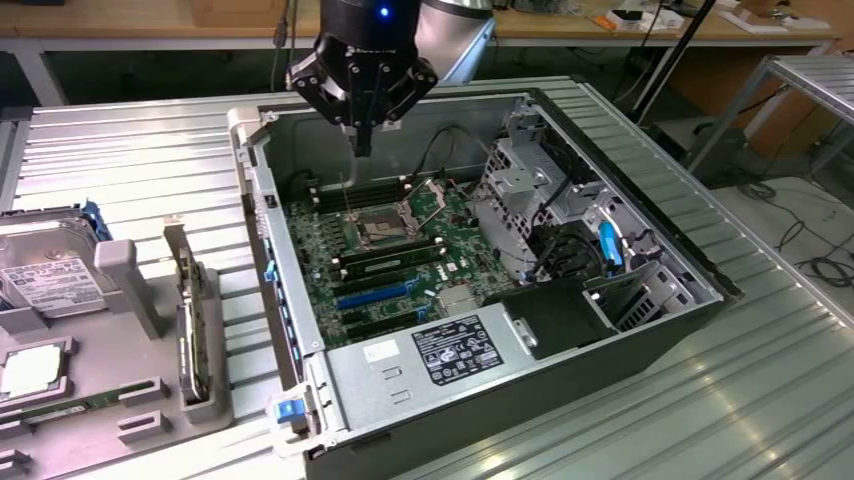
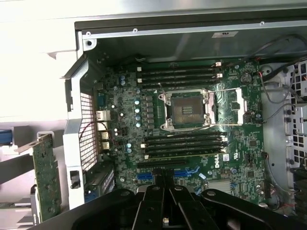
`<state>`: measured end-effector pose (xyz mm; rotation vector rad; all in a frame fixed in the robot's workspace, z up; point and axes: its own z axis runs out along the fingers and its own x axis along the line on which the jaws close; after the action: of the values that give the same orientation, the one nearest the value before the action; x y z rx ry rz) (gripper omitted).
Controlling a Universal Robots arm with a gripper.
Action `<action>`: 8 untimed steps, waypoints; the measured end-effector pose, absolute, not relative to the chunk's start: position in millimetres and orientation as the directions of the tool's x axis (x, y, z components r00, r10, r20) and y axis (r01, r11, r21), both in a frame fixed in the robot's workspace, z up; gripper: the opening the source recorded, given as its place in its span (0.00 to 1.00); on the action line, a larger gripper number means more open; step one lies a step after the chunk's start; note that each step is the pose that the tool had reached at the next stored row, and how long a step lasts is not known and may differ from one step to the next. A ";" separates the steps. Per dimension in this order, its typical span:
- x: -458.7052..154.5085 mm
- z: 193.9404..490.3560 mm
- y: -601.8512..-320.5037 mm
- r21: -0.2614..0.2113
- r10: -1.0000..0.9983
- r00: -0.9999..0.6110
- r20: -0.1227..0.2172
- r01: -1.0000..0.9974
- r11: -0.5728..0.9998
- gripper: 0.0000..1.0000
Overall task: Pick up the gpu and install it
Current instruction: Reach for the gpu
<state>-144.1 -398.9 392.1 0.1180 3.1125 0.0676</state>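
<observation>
The open grey metal computer case point(image 1: 271, 235) lay on its side, with the green motherboard point(image 1: 320, 250) exposed inside. Just beside it, on the exterior view's left, sat a grey moulded parts holder point(image 1: 120, 290). The gpu point(image 1: 195, 325), a thin dark circuit card with a silvery metal edge, stood on edge in a slot of that holder, outside the case. Its long axis ran roughly parallel to the case's near side wall.

The black gripper point(image 1: 360, 145) hung above the far end of the motherboard, fingers pinched together and holding nothing. From there the gpu lay well apart, over the case wall toward the exterior view's left and nearer that camera.
</observation>
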 end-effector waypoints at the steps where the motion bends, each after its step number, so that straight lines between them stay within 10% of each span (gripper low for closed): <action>1: -144.7 392.0 -398.9 0.044 0.076 -0.997 -0.024 0.075 0.996 0.11; 8: -147.9 391.6 -398.9 0.044 0.076 -0.997 -0.024 0.075 0.996 0.11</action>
<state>-147.9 -398.9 391.6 0.1180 3.1125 0.0676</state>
